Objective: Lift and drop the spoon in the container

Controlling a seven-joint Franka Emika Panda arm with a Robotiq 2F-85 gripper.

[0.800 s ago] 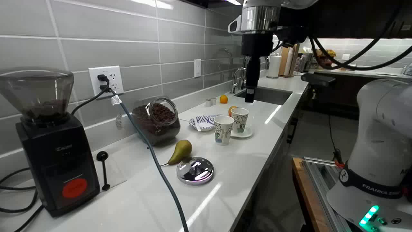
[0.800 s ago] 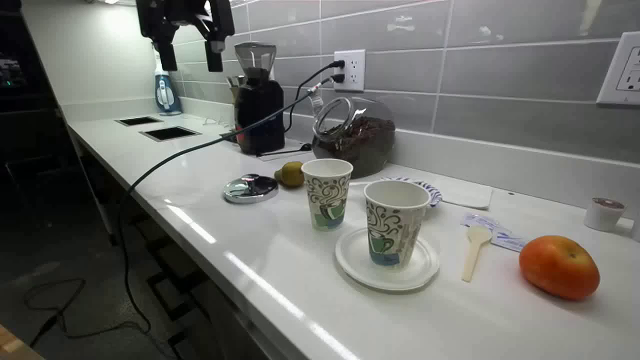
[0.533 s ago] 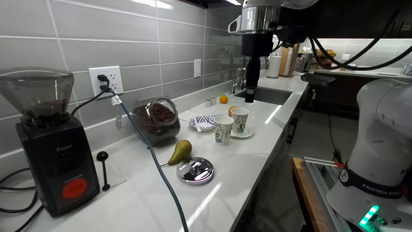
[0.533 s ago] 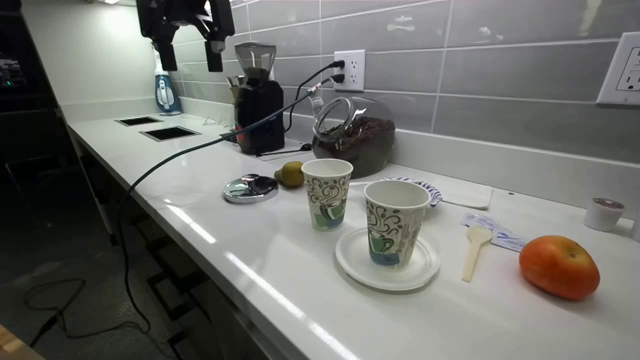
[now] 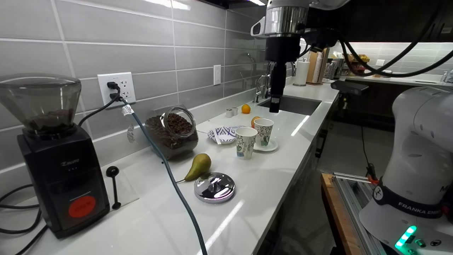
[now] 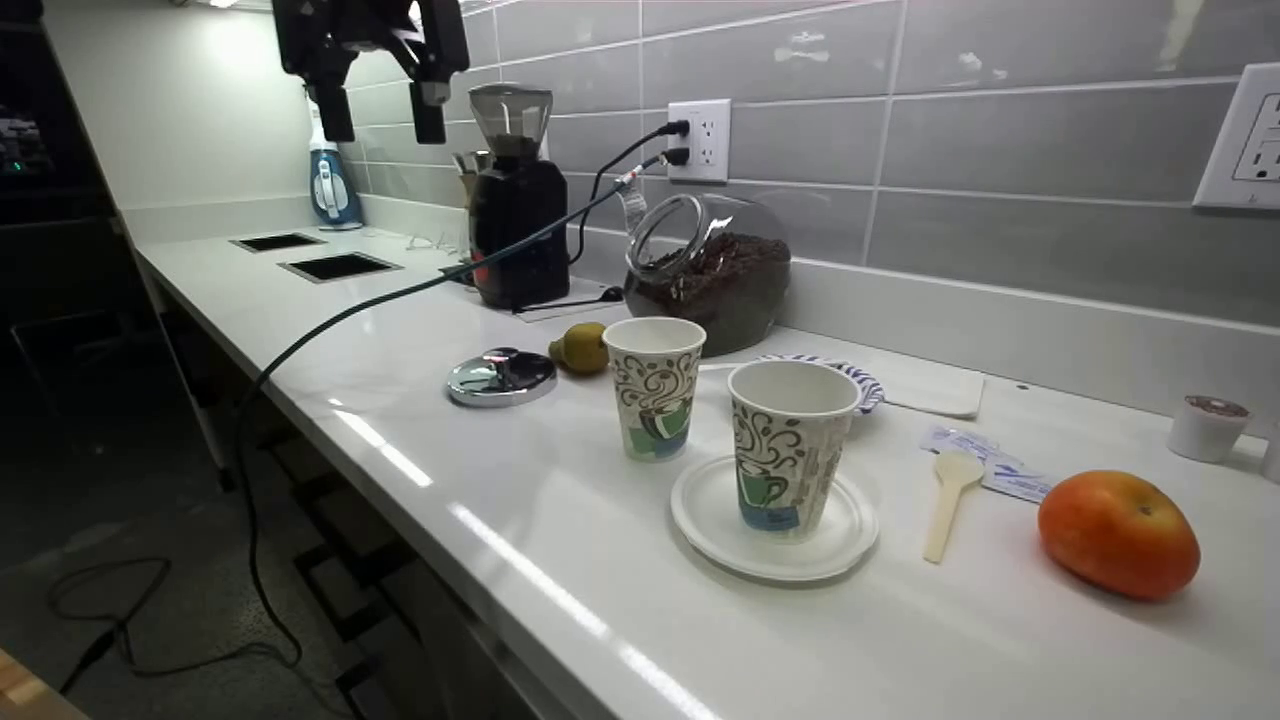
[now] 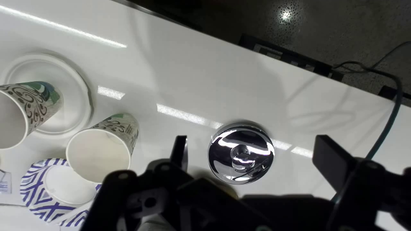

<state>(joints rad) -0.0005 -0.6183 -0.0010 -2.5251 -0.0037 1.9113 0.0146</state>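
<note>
Above the counter point(image 6: 900, 640): gripper point(image 6: 383, 120) high, jaws wide apart, nothing held.
Spoon point(image 6: 950, 500): lying between plated cup point(image 6: 790, 460) and red-orange fruit point(image 6: 1118, 535).
Handle point(image 6: 942, 525): reach seems next; straddle crosswise, descend slowly, pinch low.
Container: unclear; if that cup, lift over before release.

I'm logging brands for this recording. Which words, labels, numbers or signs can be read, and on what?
"FRANKA EM": black band on the robot base; the rest is unclear.
"M", perhaps cut short: robot base, above the band.
"Encore", probably, being blurred: coffee grinder.
Too small or blurred to read: red round label, packets, paper cups, cable tag.
</note>
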